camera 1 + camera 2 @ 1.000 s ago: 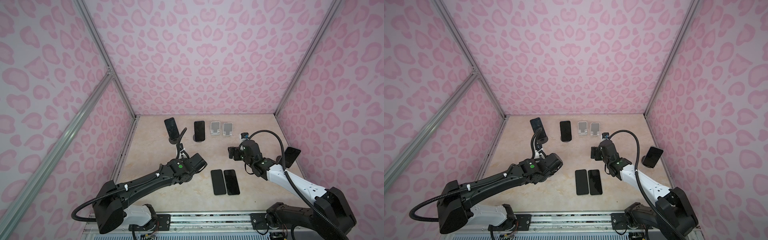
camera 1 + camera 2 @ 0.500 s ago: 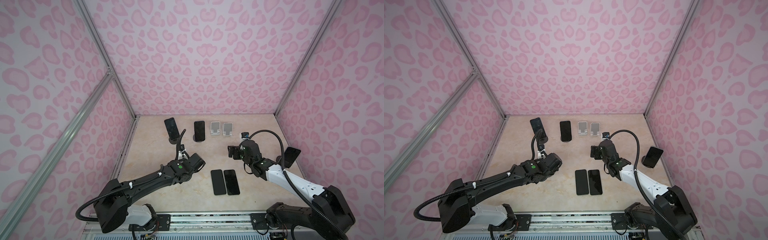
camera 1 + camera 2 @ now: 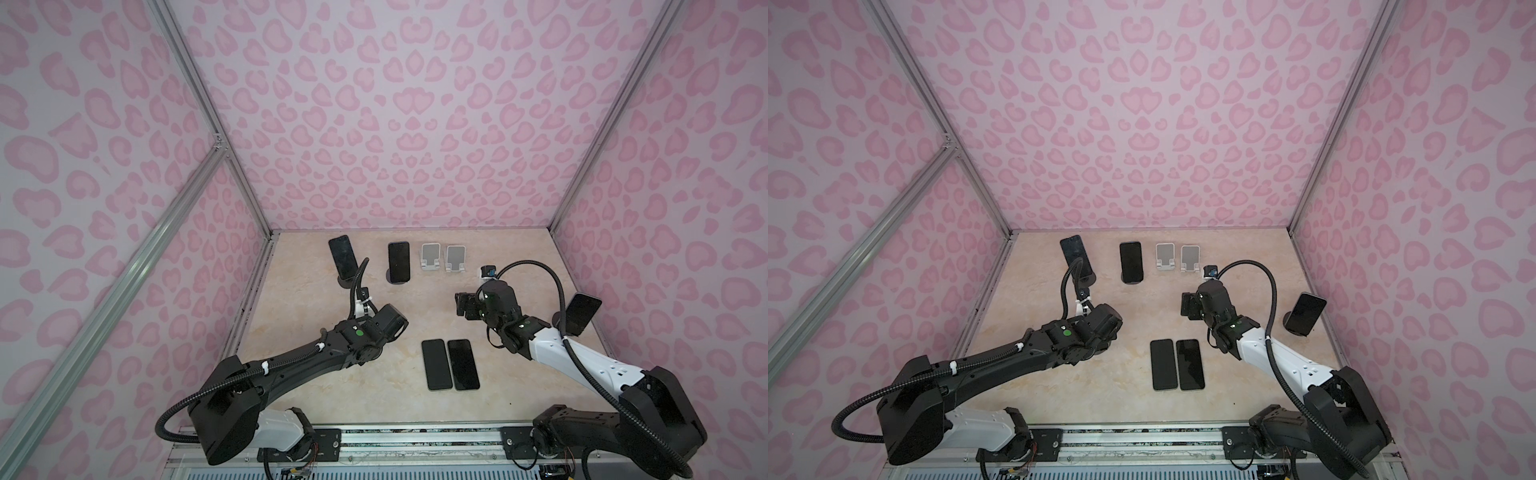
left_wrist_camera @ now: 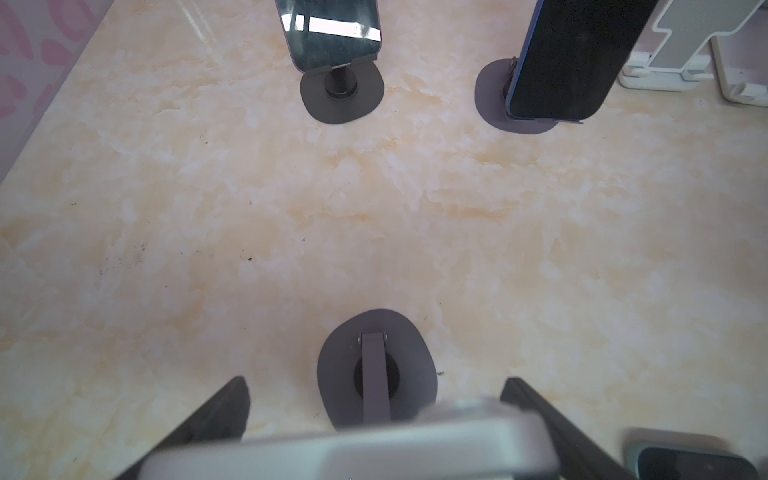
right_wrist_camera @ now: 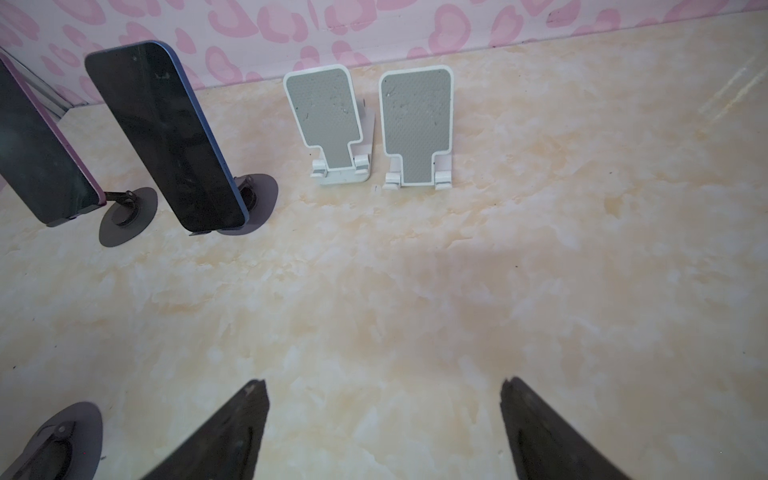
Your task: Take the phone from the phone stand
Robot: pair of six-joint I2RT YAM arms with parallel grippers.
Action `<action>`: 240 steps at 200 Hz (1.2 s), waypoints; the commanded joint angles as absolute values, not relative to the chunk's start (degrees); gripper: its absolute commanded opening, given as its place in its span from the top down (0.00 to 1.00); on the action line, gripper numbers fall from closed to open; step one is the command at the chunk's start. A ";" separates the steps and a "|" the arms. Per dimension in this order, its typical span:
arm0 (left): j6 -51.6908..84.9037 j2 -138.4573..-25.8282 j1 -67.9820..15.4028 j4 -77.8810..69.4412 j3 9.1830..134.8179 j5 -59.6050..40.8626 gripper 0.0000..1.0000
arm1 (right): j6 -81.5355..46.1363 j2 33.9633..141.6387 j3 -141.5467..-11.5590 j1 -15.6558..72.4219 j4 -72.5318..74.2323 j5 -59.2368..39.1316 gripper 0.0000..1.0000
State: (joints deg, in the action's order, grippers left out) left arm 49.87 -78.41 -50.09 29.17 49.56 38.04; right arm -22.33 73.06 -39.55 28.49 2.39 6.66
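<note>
Left wrist view: left gripper (image 4: 376, 380) is holding its jaws wide apart, flanking a blurred silver-edged phone (image 4: 353, 453); cannot tell if it is gripping.
Phone position: it is sitting just above a dark grey oval stand base (image 4: 336, 365), contact unclear.
Top views: left gripper is working at lower middle of both frames, phone hidden beneath its wrist.
Right wrist view: right gripper (image 5: 384, 381) is hovering wide open, gripping nothing, facing two white plastic stands (image 5: 328, 120).
</note>
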 commanded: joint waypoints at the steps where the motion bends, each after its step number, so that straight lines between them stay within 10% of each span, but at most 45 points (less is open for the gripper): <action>1: 49.50 -78.42 -49.85 27.22 49.31 40.25 0.04 | -22.28 73.69 -39.40 28.56 4.13 7.40 0.10; 240: 44.94 -75.76 -48.94 24.58 48.15 39.13 0.33 | -22.68 71.63 -39.07 28.51 3.71 7.93 0.11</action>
